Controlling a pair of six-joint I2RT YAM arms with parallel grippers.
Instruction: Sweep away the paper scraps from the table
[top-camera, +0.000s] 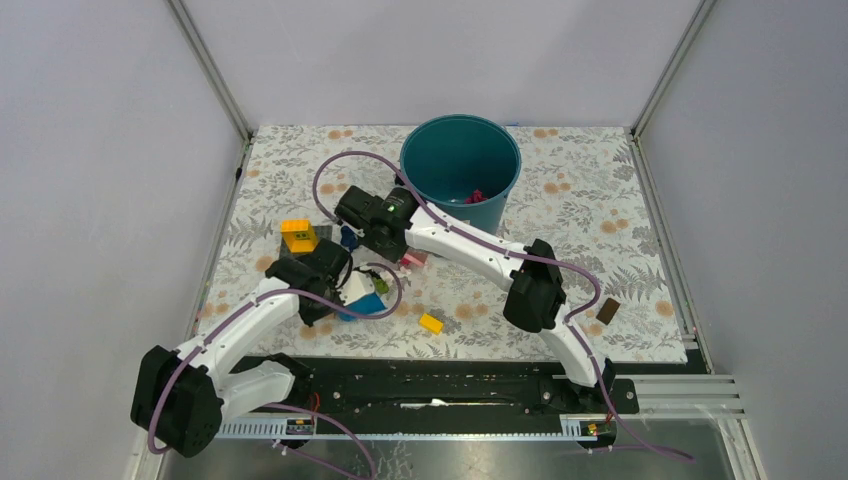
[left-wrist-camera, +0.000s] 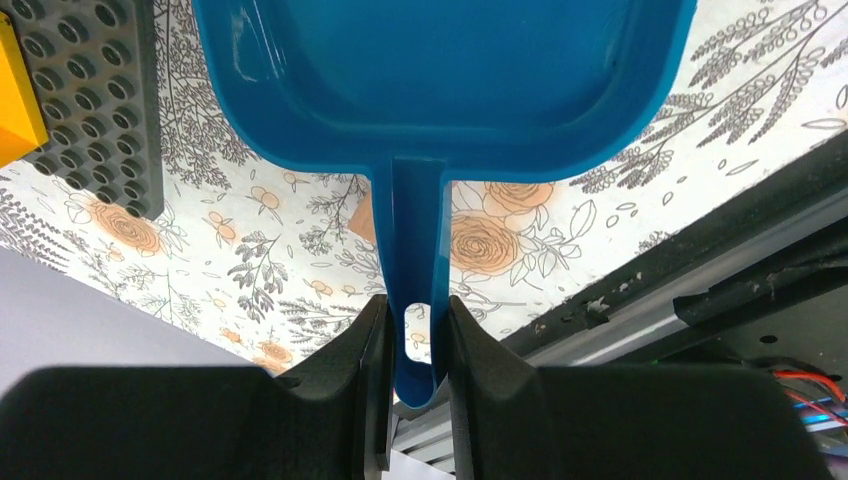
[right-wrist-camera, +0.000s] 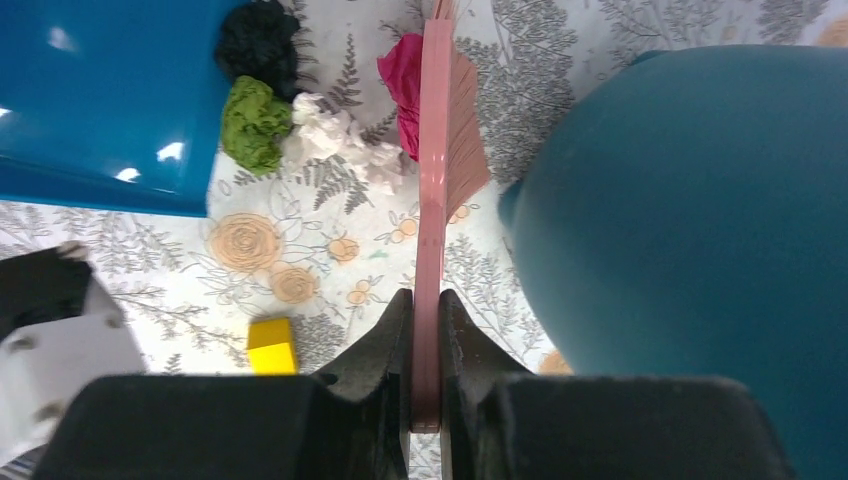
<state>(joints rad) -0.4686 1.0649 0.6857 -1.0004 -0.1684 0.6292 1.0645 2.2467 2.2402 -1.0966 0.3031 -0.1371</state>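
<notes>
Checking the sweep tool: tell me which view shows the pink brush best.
The right wrist view: the pink brush runs edge-on from the clamped jaws up to the paper scraps, bristles visible. The top external view shows only a small pink bit. The left wrist view misses it.

Desk (top-camera: 600, 210): rect., white-grey leafy print w/ orange spots. Teal bucket (top-camera: 445, 150) stands upright at centre of far edge. Dark-grey studded baseplate (left-wrist-camera: 100, 110) lies flat toward left edge, approx. midway along it. Paper scraps (right-wrist-camera: 320, 110) bunch left of desk centre, nearer the near edge: black wad (right-wrist-camera: 258, 42), green wad (right-wrist-camera: 255, 122) touching white wad (right-wrist-camera: 335, 140), magenta wad (right-wrist-camera: 402, 85) just beside the white one. Blue dustpan (right-wrist-camera: 100, 90) has its lip on desk, right by black & green wads. Small yellow brick (top-camera: 431, 323) sits close to near edge, approx. centre. Brown block (top-camera: 607, 311) lies by right edge, toward near-right corner, well apart from the rest.
</notes>
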